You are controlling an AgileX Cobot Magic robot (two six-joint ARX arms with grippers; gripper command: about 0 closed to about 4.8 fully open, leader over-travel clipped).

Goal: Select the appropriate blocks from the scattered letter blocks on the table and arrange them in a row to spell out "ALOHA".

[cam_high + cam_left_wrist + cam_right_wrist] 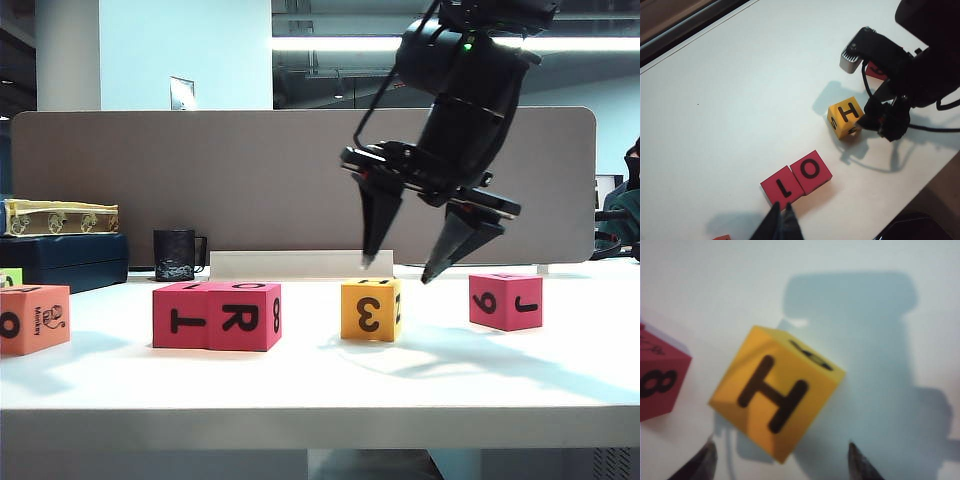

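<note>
On the white table [320, 380] stands a row of letter blocks: an orange one [35, 318] at far left, two red ones touching, with T [182, 315] and R [245, 316] on their front faces, a yellow one [370, 310], and a red one [505, 300] at the right. My right gripper [398, 270] hangs open just above the yellow block, touching nothing. In its wrist view the H-topped yellow block [777, 402] lies between the fingertips [707, 457]. My left gripper [781, 209] is shut and empty, high above the table.
A taupe divider panel [300, 180] closes off the back of the table. A black mug [175, 255], a dark box [60, 260] and a lime-green block [10, 277] sit at the back left. In the left wrist view the right arm [905, 75] hides part of a red block [874, 72].
</note>
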